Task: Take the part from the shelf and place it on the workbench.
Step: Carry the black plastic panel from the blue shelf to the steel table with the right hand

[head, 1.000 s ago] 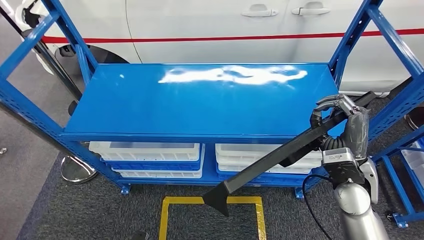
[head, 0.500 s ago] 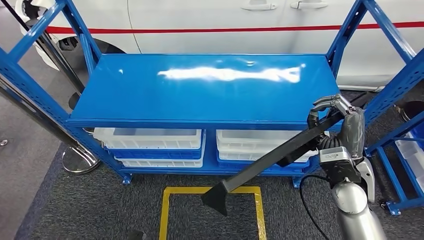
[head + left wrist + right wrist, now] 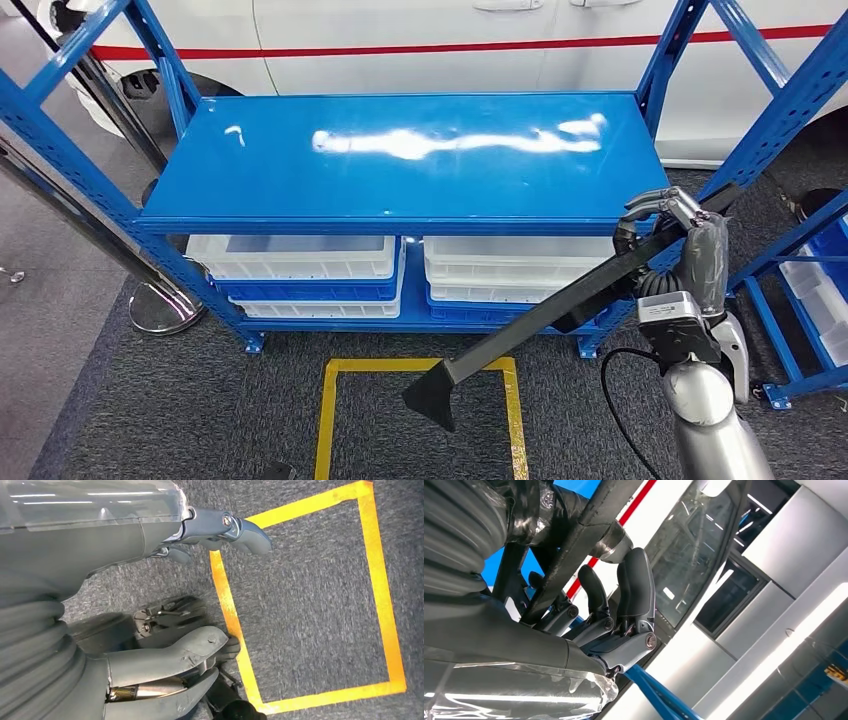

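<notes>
My right hand (image 3: 680, 240) grips a long black part (image 3: 545, 318) near its upper end, in front of the right end of the blue workbench top (image 3: 400, 160). The part slants down to the left, and its flared end hangs over the yellow floor square (image 3: 420, 370). Close up, the right hand's fingers (image 3: 624, 595) wrap around the dark bar (image 3: 569, 565). My left hand (image 3: 165, 665) hangs over the carpet beside the yellow tape (image 3: 230, 620), fingers spread and holding nothing.
White bins (image 3: 300, 265) fill the lower level under the blue top. Blue uprights (image 3: 690, 50) frame the bench, with another blue rack (image 3: 800, 270) at the right. A white car (image 3: 450, 30) stands behind. A metal post base (image 3: 160, 310) sits at the left.
The whole view has shifted: the bench now sits a little higher in the picture. My right hand keeps the same grip on the black part.
</notes>
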